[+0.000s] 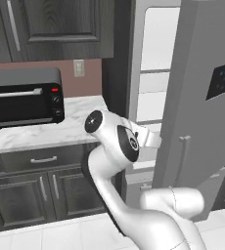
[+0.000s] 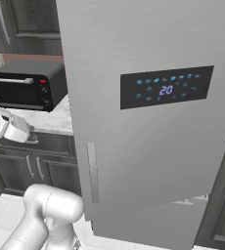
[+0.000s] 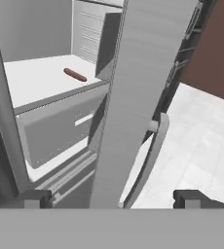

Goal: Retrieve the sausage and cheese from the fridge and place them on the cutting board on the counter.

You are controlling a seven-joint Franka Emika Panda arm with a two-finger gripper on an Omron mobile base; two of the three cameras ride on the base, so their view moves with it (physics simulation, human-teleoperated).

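The pincer (image 3: 111,197), at the bottom of the hand view, is spread wide and holds nothing, its tips flanking the handle (image 3: 150,160) of the fridge (image 3: 138,97) door edge. The door is ajar, likely pulled open for access. At upper left, the sausage (image 3: 75,74) lies on a white shelf (image 3: 36,80) above a drawer (image 3: 60,126). The gap left of the door looks narrow for reaching in.

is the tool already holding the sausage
No, the sausage lies on the white shelf inside the fridge, far beyond the open tool, whose tips have nothing between them.
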